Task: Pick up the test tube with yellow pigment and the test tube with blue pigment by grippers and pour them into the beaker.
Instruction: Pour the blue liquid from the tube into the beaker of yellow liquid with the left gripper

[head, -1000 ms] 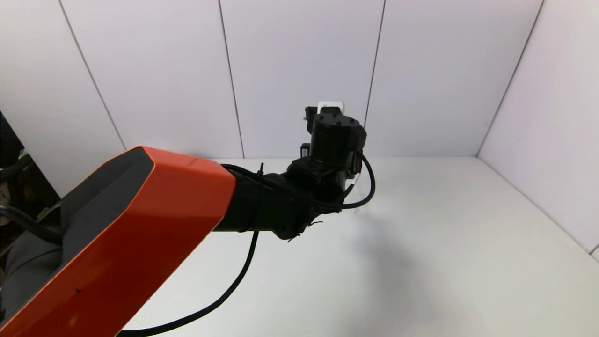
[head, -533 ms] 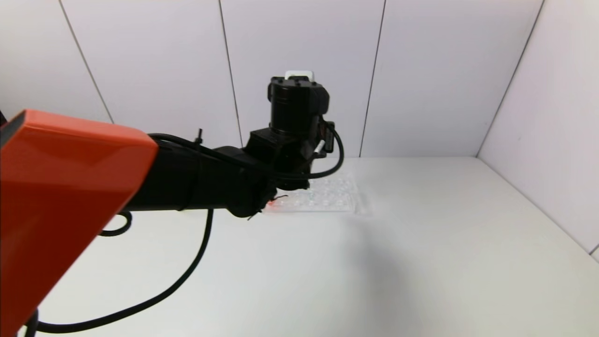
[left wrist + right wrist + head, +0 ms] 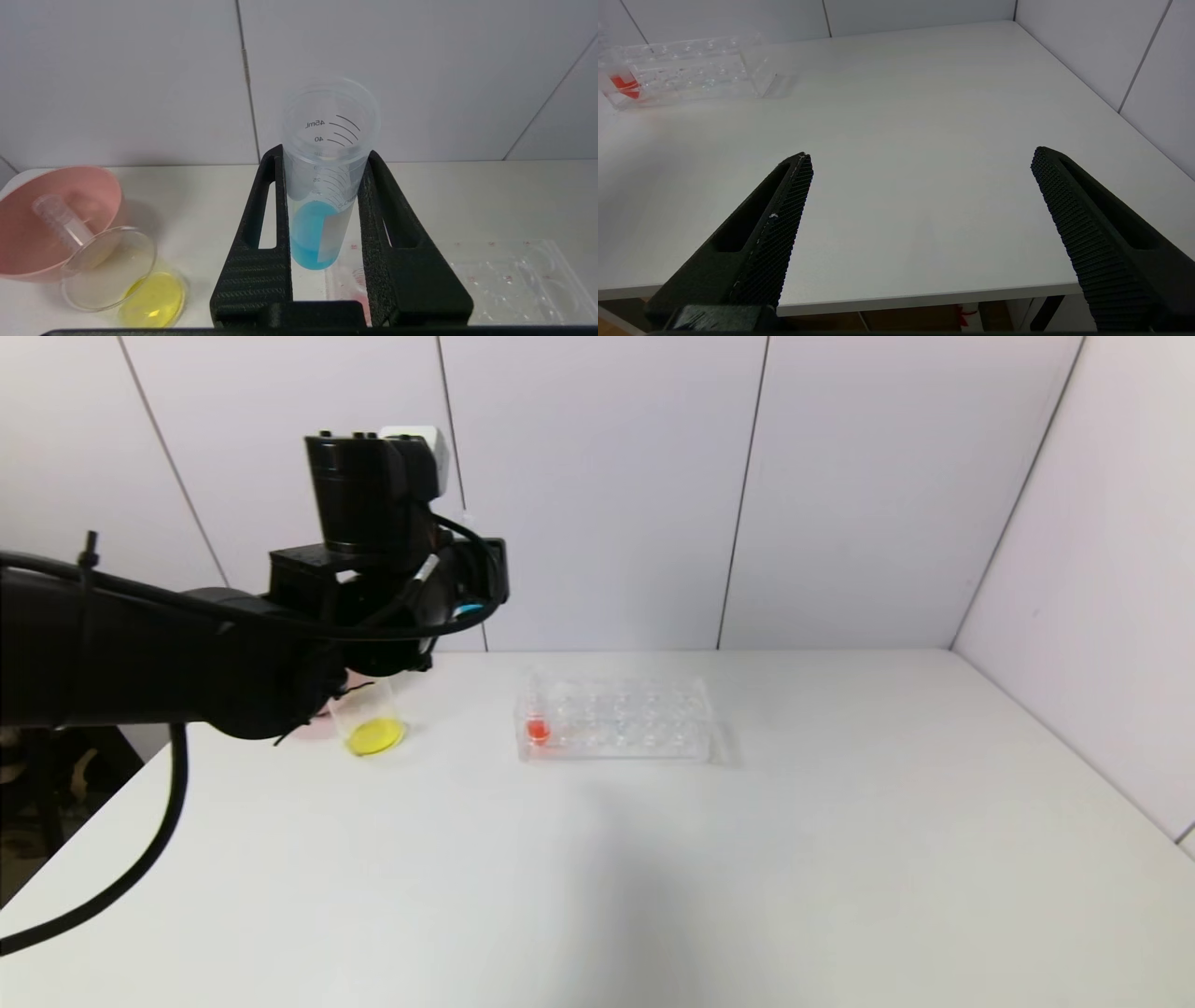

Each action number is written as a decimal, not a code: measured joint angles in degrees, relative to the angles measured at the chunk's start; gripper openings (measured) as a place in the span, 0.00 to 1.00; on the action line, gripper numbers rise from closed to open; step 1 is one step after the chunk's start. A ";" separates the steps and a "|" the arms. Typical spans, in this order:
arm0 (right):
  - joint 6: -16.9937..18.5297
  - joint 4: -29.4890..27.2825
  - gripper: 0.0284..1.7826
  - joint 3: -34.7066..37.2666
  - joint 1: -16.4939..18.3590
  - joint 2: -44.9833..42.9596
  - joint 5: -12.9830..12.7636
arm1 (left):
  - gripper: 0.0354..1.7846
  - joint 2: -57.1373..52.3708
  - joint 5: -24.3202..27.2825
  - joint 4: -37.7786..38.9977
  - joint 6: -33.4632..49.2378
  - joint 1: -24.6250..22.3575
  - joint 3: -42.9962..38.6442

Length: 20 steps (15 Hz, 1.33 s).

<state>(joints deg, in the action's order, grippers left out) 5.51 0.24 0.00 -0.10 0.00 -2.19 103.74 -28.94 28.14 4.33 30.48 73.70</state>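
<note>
L to R: pink bowl [image 3: 28, 219] at table's far-left edge w/ an empty clear tube [image 3: 60, 219] lying in it. Just beside it, touching, the beaker [image 3: 110, 268], yellow liquid pooled at the bottom. Left gripper [image 3: 322, 186] raised above the table near the beaker, clamped on the test tube with blue pigment [image 3: 322, 186], tube mouth up, blue at bottom. Further right, clear tube rack [image 3: 616, 719] w/ red-liquid tube [image 3: 537, 723] in its left end. Right gripper [image 3: 920, 186] low at the table's near edge, spread wide, nothing between the jaws.
</note>
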 joint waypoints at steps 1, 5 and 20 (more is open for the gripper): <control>0.00 -0.02 0.96 0.00 0.00 0.00 0.00 | 0.23 -1.49 1.30 0.09 0.10 -1.79 -1.72; 0.00 0.00 0.96 0.00 0.00 0.00 0.00 | 0.23 -5.36 4.72 0.15 0.13 -7.46 -5.44; 0.00 0.00 0.96 0.00 0.00 0.00 0.00 | 0.23 -9.40 14.12 -0.55 0.22 -17.18 -12.08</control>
<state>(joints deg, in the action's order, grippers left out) 5.51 0.24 0.00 -0.10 0.00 -2.19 94.34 -14.82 27.59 4.55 13.30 61.62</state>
